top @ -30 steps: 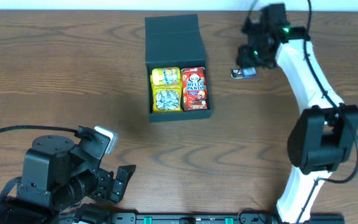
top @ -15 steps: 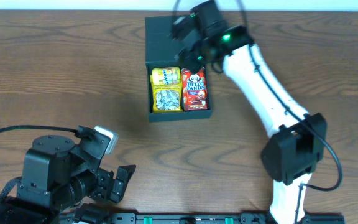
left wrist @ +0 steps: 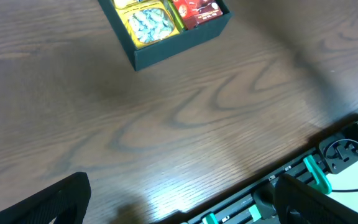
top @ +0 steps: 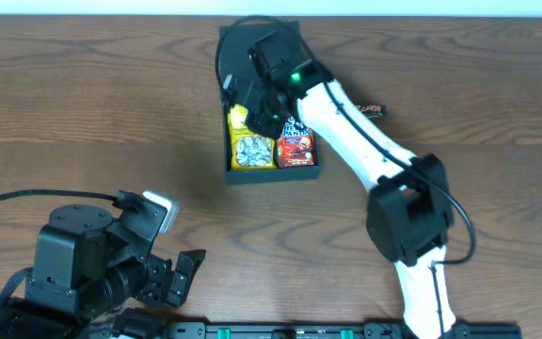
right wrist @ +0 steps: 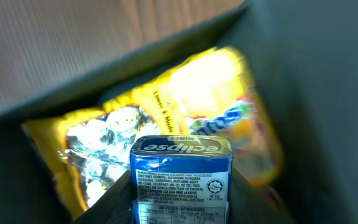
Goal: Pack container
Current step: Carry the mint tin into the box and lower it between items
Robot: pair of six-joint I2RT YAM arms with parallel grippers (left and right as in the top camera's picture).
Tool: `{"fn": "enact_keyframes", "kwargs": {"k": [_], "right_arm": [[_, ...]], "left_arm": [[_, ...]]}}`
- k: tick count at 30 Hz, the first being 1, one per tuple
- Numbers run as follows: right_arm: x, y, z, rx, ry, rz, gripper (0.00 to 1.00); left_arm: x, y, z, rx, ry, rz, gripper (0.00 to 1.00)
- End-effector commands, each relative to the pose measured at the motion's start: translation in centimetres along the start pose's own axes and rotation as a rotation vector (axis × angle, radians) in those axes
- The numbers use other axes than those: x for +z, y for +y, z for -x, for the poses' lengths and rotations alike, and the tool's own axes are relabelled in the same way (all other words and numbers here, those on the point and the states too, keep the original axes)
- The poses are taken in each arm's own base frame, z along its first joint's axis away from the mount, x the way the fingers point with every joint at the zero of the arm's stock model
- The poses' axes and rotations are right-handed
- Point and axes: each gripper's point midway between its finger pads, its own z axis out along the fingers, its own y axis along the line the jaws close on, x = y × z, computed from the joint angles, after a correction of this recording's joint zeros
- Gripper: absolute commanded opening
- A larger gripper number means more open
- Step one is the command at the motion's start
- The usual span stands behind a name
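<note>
The container (top: pixel 301 172), a dark teal-black box with its flap lid (top: pixel 243 42) folded back, stands at the table's far middle. It holds two yellow snack packs (top: pixel 251 151) on the left and a red Hello Panda box (top: pixel 296 147) on the right. My right gripper (top: pixel 260 105) hovers over the box's back left part. In the right wrist view it (right wrist: pixel 180 186) is shut on a blue Eclipse mint pack (right wrist: pixel 180 163), just above the yellow packs (right wrist: pixel 222 112). My left gripper (left wrist: pixel 182 211) is open and empty near the front edge, far from the container (left wrist: pixel 166 51).
A small dark red wrapped snack (top: pixel 370 110) lies on the table right of the container. The left arm's base (top: pixel 83 264) fills the front left corner. A black rail (left wrist: pixel 303 180) runs along the table's front edge.
My right arm swung left from the table spot right of the container, carrying the blue mint pack, and now hangs over the yellow packs. The left arm has not moved.
</note>
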Motion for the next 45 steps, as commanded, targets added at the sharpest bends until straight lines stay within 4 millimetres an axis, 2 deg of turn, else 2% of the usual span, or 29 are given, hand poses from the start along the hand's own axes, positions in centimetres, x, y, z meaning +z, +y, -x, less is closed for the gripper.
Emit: {"fn": "enact_keyframes", "kwargs": {"k": [1, 6, 17, 25, 27, 28, 30, 31, 32, 36, 39, 45], "right_arm": [[0.9, 1.1, 0.1, -0.085, -0.013, 0.056, 0.01], [2.2, 1.4, -0.5, -0.082, 0.01, 0.075, 0.01], [2.8, 1.9, -0.4, -0.16, 0.011, 0.083, 0.04], [4.5, 2.1, -1.3, -0.152, 0.038, 0.106, 0.06], [4.5, 2.1, -1.3, -0.152, 0.038, 0.105, 0.11], [4.5, 2.0, -1.3, -0.153, 0.036, 0.102, 0.17], [4.5, 1.9, -1.2, -0.149, 0.037, 0.098, 0.41], [4.5, 1.9, -1.2, -0.141, 0.036, 0.097, 0.49], [4.5, 1.9, -1.2, -0.132, 0.035, 0.096, 0.52], [3.9, 1.7, -0.5, -0.107, 0.017, 0.082, 0.62], [2.8, 1.4, 0.4, -0.101, -0.006, 0.064, 0.63], [-2.1, 0.5, 3.3, -0.06, -0.1, -0.006, 0.66]], "left_arm": [[-0.1, -0.1, 0.0, 0.018, -0.003, -0.002, 0.95], [-0.1, -0.1, 0.0, 0.018, -0.003, -0.002, 0.95], [-0.1, -0.1, 0.0, 0.018, -0.003, -0.002, 0.95], [-0.1, -0.1, 0.0, 0.018, -0.003, -0.002, 0.95], [-0.1, -0.1, 0.0, 0.018, -0.003, -0.002, 0.95], [-0.1, -0.1, 0.0, 0.018, -0.003, -0.002, 0.95], [-0.1, -0.1, 0.0, 0.018, -0.003, -0.002, 0.95], [-0.1, -0.1, 0.0, 0.018, -0.003, -0.002, 0.95], [-0.1, -0.1, 0.0, 0.018, -0.003, -0.002, 0.95], [-0.1, -0.1, 0.0, 0.018, -0.003, -0.002, 0.95], [-0.1, -0.1, 0.0, 0.018, -0.003, -0.002, 0.95], [-0.1, -0.1, 0.0, 0.018, -0.003, -0.002, 0.95]]}}
